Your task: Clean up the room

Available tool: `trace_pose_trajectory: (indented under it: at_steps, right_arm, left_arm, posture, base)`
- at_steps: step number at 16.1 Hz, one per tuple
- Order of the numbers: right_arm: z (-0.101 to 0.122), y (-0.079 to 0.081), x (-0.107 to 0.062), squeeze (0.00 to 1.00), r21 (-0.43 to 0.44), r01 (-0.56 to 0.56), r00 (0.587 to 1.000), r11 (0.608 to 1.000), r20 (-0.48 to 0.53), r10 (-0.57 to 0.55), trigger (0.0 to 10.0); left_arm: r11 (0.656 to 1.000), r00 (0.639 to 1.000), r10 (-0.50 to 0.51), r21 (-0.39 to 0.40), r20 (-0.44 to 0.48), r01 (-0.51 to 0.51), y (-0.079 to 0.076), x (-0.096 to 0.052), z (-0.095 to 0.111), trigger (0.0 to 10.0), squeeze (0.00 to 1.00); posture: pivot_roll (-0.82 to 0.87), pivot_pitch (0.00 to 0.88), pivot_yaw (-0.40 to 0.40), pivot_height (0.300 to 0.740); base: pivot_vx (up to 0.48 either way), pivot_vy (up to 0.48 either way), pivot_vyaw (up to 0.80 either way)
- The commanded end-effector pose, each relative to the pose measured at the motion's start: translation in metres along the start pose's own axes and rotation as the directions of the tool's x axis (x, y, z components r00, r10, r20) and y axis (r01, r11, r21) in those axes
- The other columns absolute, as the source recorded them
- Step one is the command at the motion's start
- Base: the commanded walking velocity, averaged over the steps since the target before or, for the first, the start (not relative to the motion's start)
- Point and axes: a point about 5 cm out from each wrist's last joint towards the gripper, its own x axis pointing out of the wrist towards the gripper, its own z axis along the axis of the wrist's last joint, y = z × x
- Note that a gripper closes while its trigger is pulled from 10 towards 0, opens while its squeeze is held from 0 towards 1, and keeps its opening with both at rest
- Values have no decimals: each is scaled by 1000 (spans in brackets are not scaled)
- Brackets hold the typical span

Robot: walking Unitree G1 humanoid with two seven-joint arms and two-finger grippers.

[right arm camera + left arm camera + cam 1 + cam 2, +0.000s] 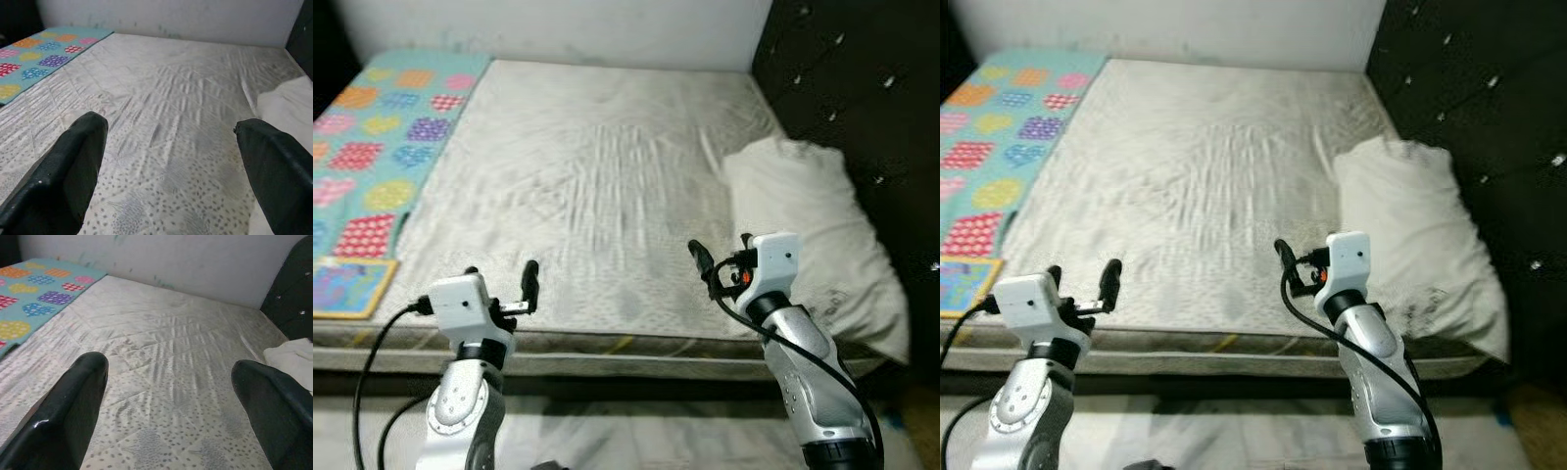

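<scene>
A bare grey-white mattress (587,166) spreads out in front of me. A white pillow (803,225) lies crumpled at its right end by the headboard. A teal blanket with coloured patches (382,127) covers the left strip of the bed. My left gripper (501,279) hovers open over the near edge of the mattress, with nothing between its fingers (73,406). My right gripper (720,253) is open too, just left of the pillow's near corner, and its fingers (68,166) hold nothing.
A dark tufted headboard (862,88) stands along the right side and a white wall (558,24) runs behind the bed. A flat colourful square item (350,286) lies at the near left corner. Pale floor (636,431) shows below the bed edge.
</scene>
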Motion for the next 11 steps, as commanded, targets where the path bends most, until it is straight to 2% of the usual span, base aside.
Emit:
trace_pose_trajectory:
  at_steps: [1, 8, 11]
  right_arm:
    - [1, -7, -2, 0, -12, 17, 1000, 1000, -1, -17, 10000]
    - [0, -4, 0, 0, -9, 7, 1000, 1000, -6, -7, 10000]
    - [-1, -5, 0, 0, -25, 17, 1000, 1000, -10, -17, 10000]
  left_arm:
    - [1000, 1000, -27, -8, 14, 27, -7, 0, 4, 10000, 0]
    - [999, 999, -40, -13, 5, 40, -8, 0, 3, 10000, 0]
    - [1000, 999, 5, -26, -39, -6, -6, 1, -4, 10000, 0]
  posture:
    - [-122, 147, -22, 740]
    - [-114, 138, -21, 740]
    - [-112, 135, -20, 740]
  base:
    - [356, 0, 0]
    - [346, 0, 0]
    - [0, 0, 0]
